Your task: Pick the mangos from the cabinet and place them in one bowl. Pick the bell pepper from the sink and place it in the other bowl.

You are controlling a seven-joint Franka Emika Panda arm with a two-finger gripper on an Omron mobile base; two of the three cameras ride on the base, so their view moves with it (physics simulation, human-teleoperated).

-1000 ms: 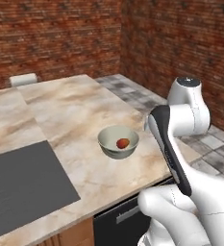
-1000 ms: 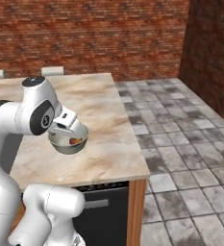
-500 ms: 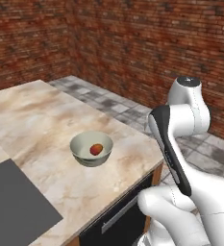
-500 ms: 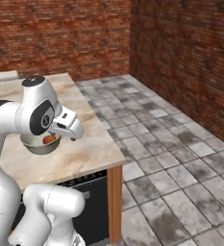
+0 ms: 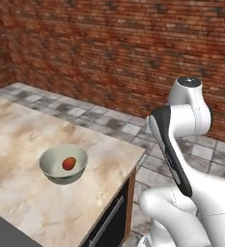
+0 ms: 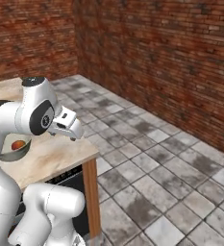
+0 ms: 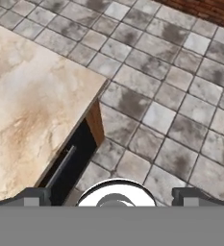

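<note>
Lower left of your left base view: pale grey-green bowl (image 5: 63, 164) holding one mango (image 5: 69, 163). Your hand view: gripper (image 7: 115, 198) spread wide, empty, over the counter corner (image 7: 60, 96).

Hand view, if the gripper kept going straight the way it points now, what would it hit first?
Probably the grey tiled floor just past the counter's corner. The open gripper holds nothing, and depth is hard to judge.

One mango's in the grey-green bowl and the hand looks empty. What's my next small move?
Probably keep turning the base to find the cabinet. The hand is open and empty over the counter corner, one mango lies in the bowl, and no wall cabinet is in sight.
</note>
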